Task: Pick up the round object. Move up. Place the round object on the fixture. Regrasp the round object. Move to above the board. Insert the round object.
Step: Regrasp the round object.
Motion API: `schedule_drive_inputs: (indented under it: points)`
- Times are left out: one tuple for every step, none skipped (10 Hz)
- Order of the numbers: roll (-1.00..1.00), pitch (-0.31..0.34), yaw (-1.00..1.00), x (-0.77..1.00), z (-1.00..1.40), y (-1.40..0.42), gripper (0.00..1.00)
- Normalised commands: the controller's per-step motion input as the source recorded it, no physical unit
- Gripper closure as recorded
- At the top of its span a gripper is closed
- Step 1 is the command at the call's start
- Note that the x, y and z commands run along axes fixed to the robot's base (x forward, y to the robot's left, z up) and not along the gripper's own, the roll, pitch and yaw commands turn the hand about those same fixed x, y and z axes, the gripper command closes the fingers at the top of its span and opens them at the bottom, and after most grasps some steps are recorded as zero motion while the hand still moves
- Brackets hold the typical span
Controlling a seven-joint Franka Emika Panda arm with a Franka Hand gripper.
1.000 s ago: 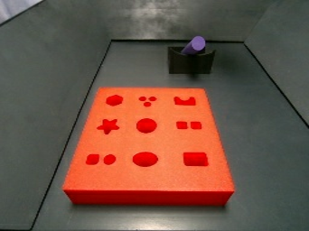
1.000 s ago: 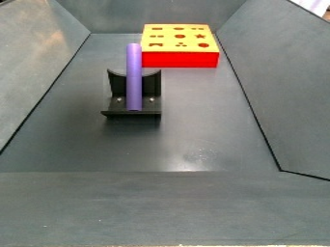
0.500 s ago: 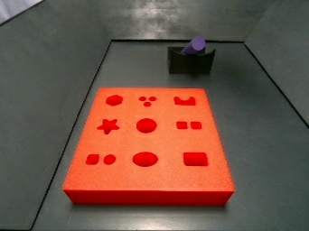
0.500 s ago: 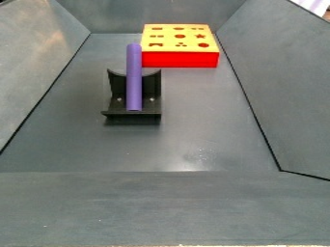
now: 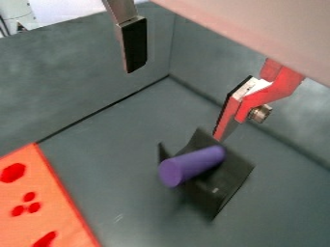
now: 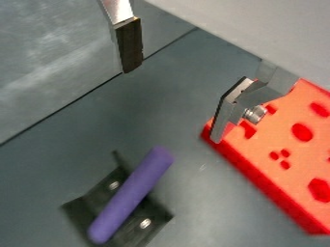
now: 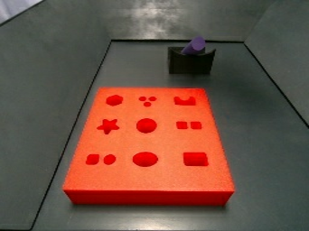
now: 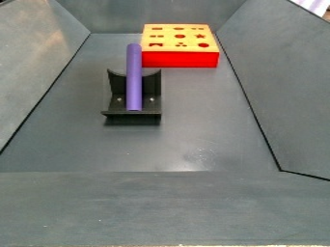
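Observation:
The purple round object (image 8: pixel 131 75) rests on the dark fixture (image 8: pixel 133 108) in its notch, one end sticking out past it; it also shows in a side view (image 7: pixel 196 43) on the fixture (image 7: pixel 191 61). The red-orange board (image 7: pixel 126 144) lies flat on the floor, apart from the fixture (image 8: pixel 180 58). My gripper (image 5: pixel 190 77) is open and empty, well above the round object (image 5: pixel 191 165) and fixture (image 5: pixel 217 188). It shows the same in a wrist view (image 6: pixel 180 82), with the round object (image 6: pixel 129 193) below. The gripper is out of both side views.
Grey sloping walls (image 8: pixel 39 68) close in the dark floor (image 8: pixel 194 135) on all four sides. The board (image 6: pixel 303 183) lies to one side of the fixture (image 6: pixel 88 205), and its edge also shows in a wrist view (image 5: pixel 58 193).

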Motion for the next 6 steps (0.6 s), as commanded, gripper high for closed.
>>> schedule_drive_inputs:
  points:
    - [1.00,-0.012,0.04,-0.01,0.01,-0.02,0.00]
    - [1.00,-0.007,0.04,0.00,0.01,-0.01,0.00]
    - [1.00,0.001,0.04,0.02,0.00,-0.02,0.00]
    - [1.00,0.008,0.04,0.03,0.00,-0.02,0.00]
    - [1.00,0.017,0.04,0.04,0.00,-0.02,0.00]
    - [1.00,0.035,0.04,0.05,0.00,-0.03,0.00]
